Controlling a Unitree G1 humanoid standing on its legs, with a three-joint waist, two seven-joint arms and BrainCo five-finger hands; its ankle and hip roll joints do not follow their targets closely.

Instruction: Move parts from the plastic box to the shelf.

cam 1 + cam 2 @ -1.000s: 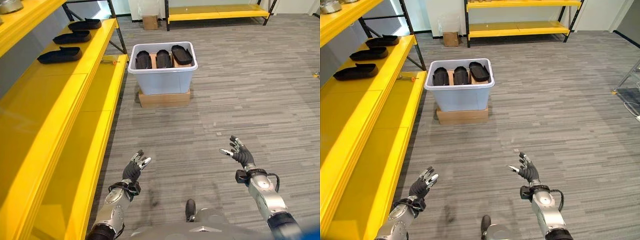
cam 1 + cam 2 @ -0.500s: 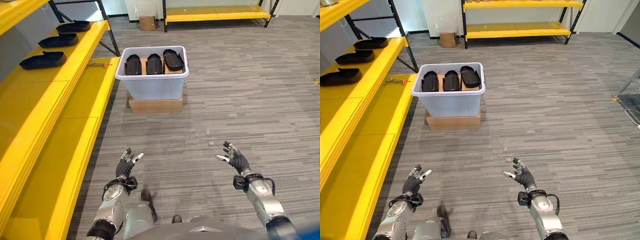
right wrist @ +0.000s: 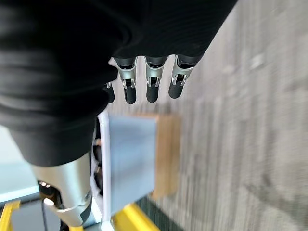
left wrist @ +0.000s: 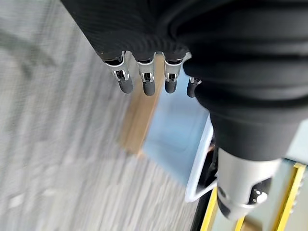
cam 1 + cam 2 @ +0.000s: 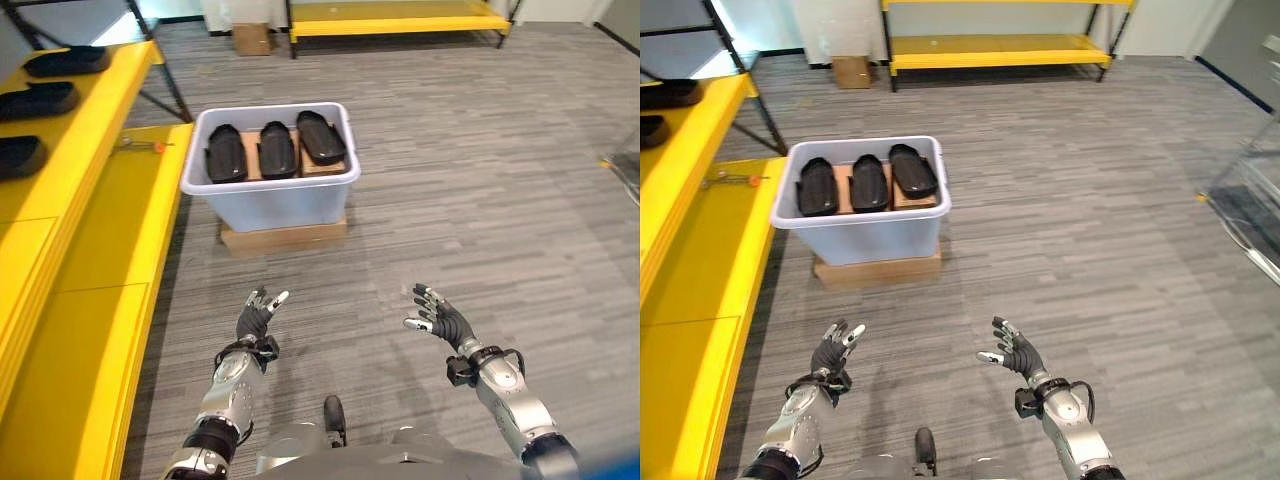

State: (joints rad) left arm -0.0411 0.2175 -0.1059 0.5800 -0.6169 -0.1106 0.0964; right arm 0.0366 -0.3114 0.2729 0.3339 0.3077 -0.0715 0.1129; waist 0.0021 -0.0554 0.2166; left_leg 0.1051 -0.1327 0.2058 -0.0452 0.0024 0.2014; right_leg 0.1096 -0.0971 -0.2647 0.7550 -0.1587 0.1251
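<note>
A pale blue plastic box (image 5: 270, 200) stands on a flat cardboard carton (image 5: 285, 236) on the floor ahead. Inside it lie three black oblong parts (image 5: 272, 148) side by side. More black parts (image 5: 40, 100) rest on the upper yellow shelf (image 5: 95, 150) at the left. My left hand (image 5: 255, 318) hovers at about waist height, well short of the box, open and holding nothing. My right hand (image 5: 440, 320) is held at the same height to the right, open and empty too. Both wrist views look past straight fingers (image 4: 144, 82) toward the box (image 3: 132, 159).
A lower yellow shelf (image 5: 115, 300) runs along the left with a small orange-tipped tool (image 5: 140, 145) near its far end. Another yellow rack (image 5: 390, 15) and a small carton (image 5: 248, 38) stand at the far wall. A metal frame (image 5: 1245, 200) sits at the right edge.
The camera has swung right and moved closer, so the box now sits further left in view. Both hands stay open in front of me, drawn slightly closer together.
</note>
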